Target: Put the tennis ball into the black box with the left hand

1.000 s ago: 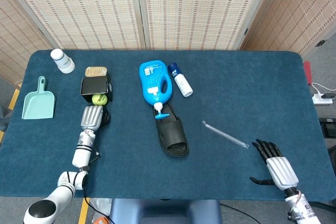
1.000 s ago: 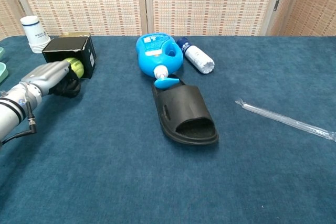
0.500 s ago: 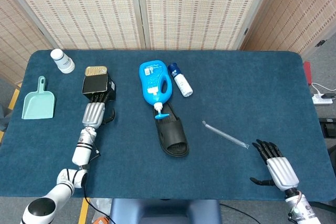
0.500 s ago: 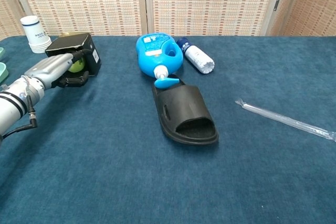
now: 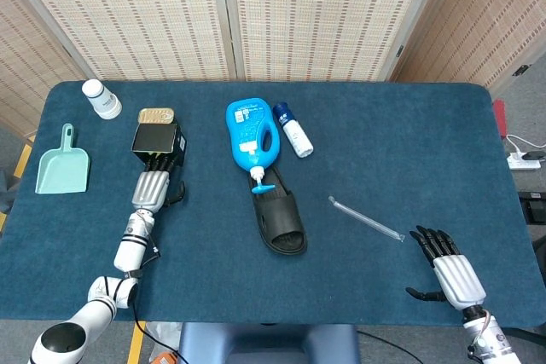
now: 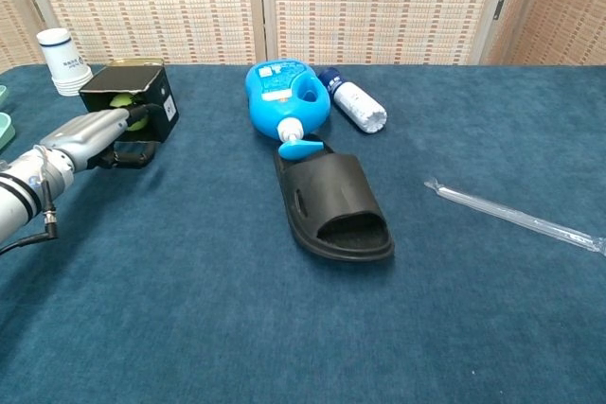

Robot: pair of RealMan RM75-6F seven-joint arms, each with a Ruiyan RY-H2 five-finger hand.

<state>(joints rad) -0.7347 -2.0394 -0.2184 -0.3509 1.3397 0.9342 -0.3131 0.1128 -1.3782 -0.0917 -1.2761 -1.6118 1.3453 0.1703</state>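
The tennis ball (image 6: 123,99) sits inside the black box (image 6: 156,92) at the surface's (image 5: 384,142) left side, just past the fingertips of the left robot hand (image 6: 95,134), whose fingers reach into the box's open mouth and hold nothing. A second ago the ball lay at the opening against that hand; now it is deeper inside. Far right, the right robot hand (image 5: 448,266) hovers above the surface, fingers spread, unchanged.

Woven screen panels (image 5: 230,14) behind blue-carpeted table (image 5: 384,142).
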